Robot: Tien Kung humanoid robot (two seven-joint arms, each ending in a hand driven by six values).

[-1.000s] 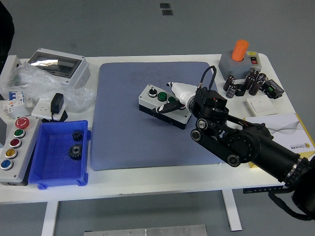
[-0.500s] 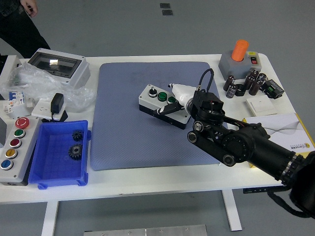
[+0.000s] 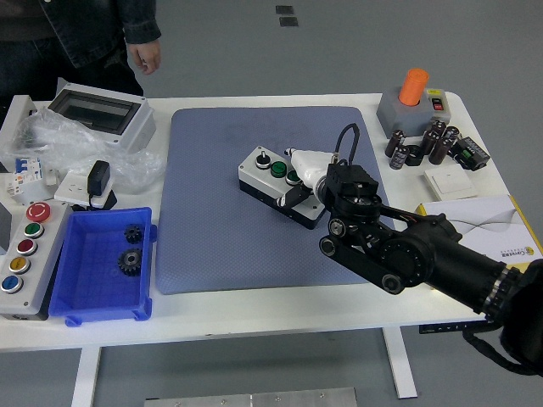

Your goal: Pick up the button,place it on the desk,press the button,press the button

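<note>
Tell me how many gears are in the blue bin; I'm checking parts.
2. One gear lies near the far end of the blue bin, the other gear just nearer, both by its right wall. None seems hidden.

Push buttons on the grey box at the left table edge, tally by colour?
On the grey control box, the buttons run top to bottom:
Red: 2 (large mushroom button, smaller one)
Green: 1
Yellow: 1
Blue: 1
Total: 5
</note>
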